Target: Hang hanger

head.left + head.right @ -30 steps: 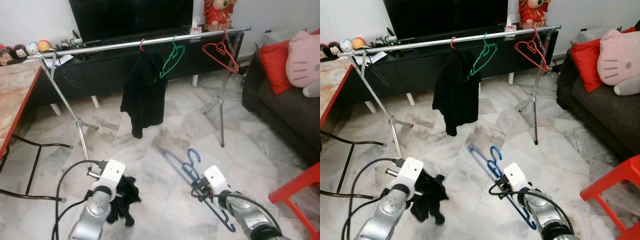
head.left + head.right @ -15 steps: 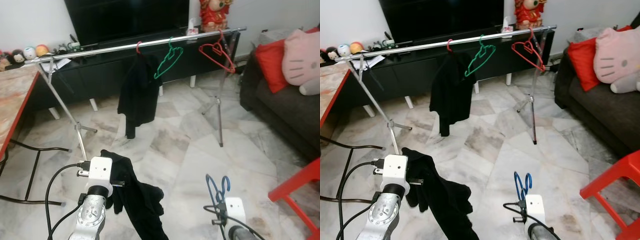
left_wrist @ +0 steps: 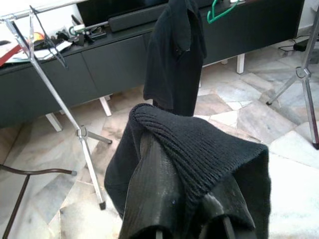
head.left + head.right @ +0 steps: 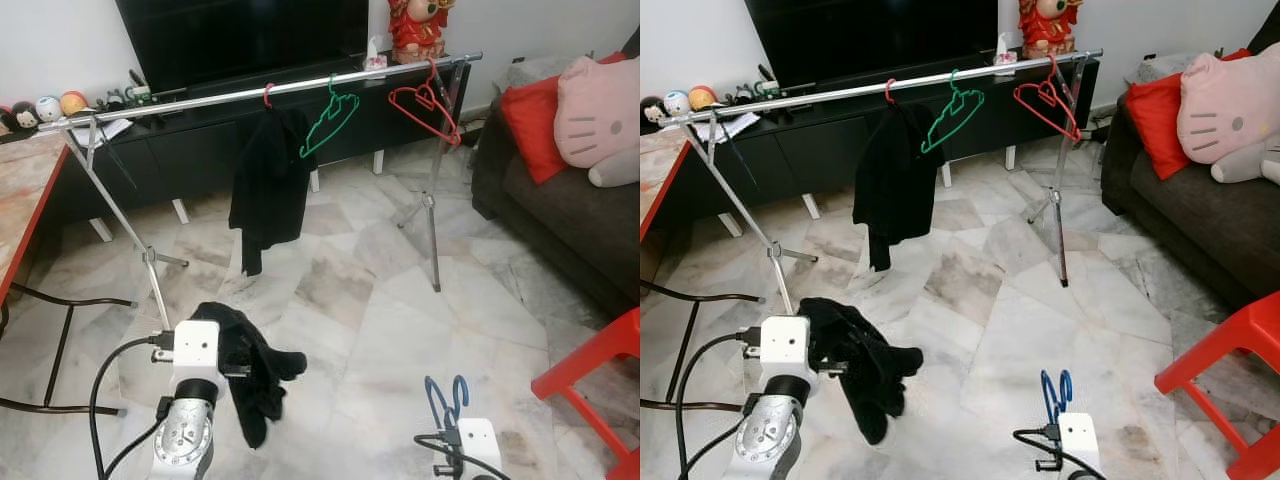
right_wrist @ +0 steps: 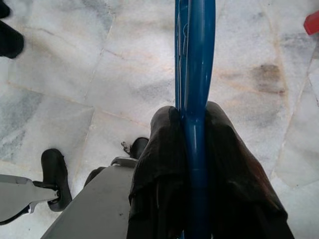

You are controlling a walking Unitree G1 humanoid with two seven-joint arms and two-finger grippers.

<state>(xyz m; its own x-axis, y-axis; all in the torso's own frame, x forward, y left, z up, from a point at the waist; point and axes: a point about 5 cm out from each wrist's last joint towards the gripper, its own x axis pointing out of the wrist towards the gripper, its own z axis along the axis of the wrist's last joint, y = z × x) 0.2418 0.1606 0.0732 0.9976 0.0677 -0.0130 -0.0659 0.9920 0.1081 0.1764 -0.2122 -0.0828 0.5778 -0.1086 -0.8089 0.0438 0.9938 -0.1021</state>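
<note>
Rail (image 4: 200, 100) runs crosswise well ahead of me and above my grippers, so my blue hanger (image 5: 195, 74) must travel forward and up to reach it. My right gripper (image 5: 192, 129) is clamped on that hanger, low at my right side, its hook end (image 4: 445, 392) pointing up. My left gripper (image 3: 187, 199) is closed on a black garment (image 4: 250, 365) draped over it. On the rail hang a black shirt (image 4: 265, 185), a green hanger (image 4: 325, 120) and a red hanger (image 4: 428, 105). I judge the bare stretch left of the shirt the easiest spot. Marble floor (image 4: 360, 290) lies between.
</note>
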